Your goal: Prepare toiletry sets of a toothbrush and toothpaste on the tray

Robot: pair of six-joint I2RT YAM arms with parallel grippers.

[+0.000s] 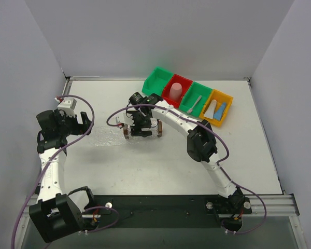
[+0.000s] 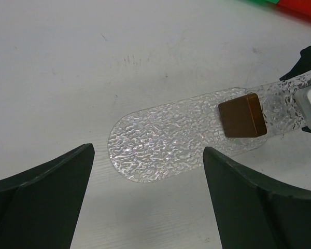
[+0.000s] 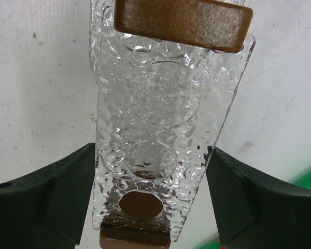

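The tray, clear plastic with a brown block at each short end, lies mid-table. My right gripper reaches down over it. In the right wrist view the right gripper is shut on the tray, both fingers pressed against its long sides. A flat clear textured flap runs out from one brown block. My left gripper hangs open and empty just short of that flap's rounded end. The toothbrush lies in a green bin. The blue toothpaste and the white toothpaste lie in the yellow bin.
A slanting row of bins stands at the back right: green, red with a pink cup, green, yellow. Purple cables loop over both arms. Grey walls close in the table on three sides.
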